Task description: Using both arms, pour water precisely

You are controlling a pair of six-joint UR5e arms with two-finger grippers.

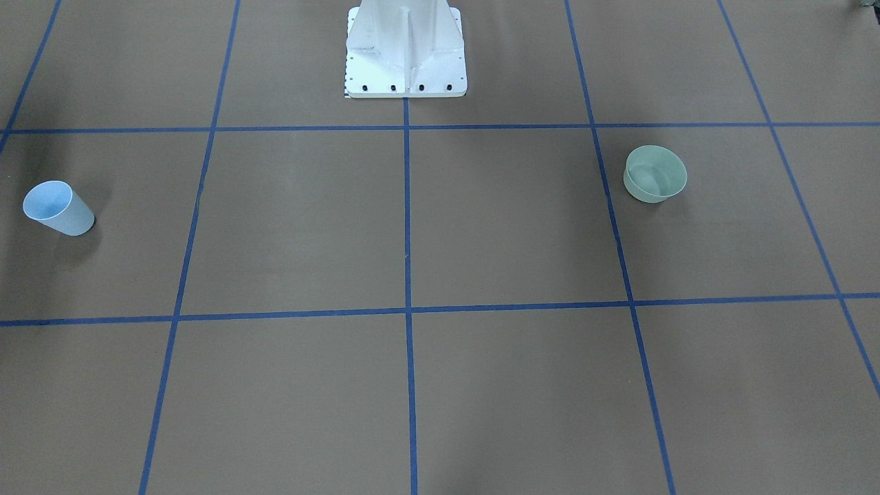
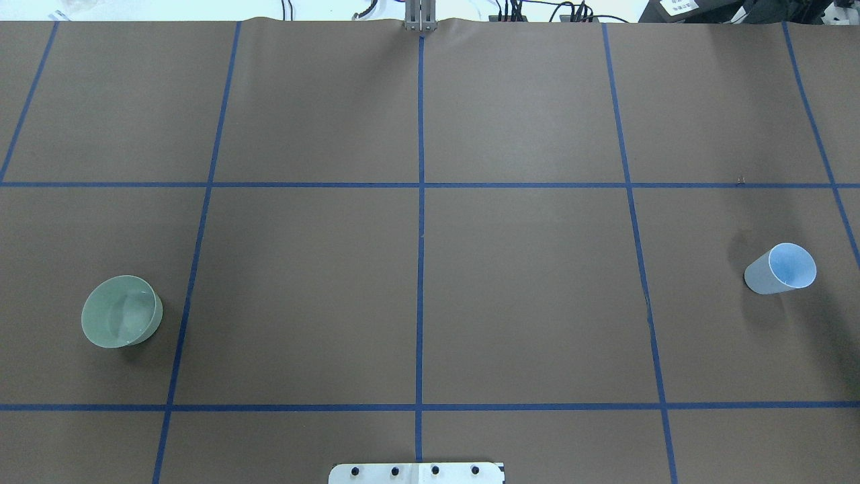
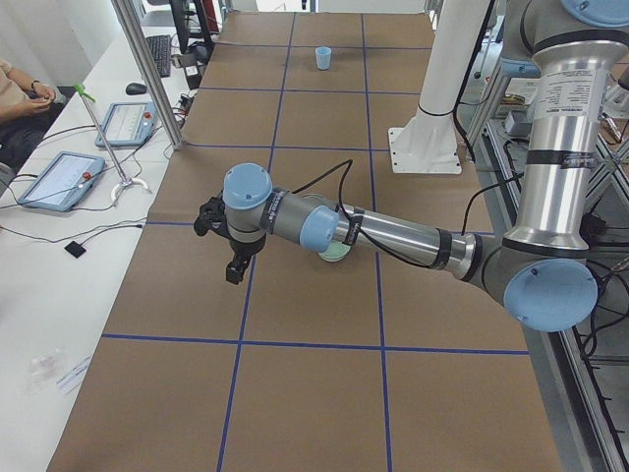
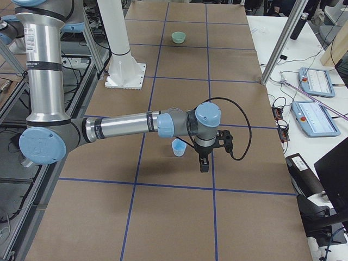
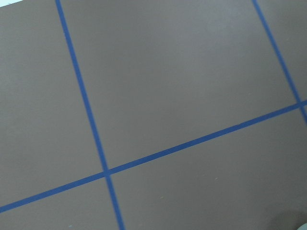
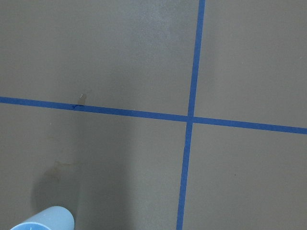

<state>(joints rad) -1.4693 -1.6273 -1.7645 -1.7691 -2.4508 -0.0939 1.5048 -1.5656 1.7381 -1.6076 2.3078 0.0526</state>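
Since no water shows in the bowl [image 2: 90,316], near the surface's [image 2: 524,289] left edge, you'll struggle to judge how much pours. The cup [image 2: 759,277] stands well apart, by the right edge, so one vessel must travel, and any jolt could slop water out. The left arm [image 3: 393,231] hangs to the side of the bowl and could clip its rim. The right end effector [image 4: 204,165] sits near the light cup and could tip it. For it and the left end effector [image 3: 236,273], the fingers are apart.
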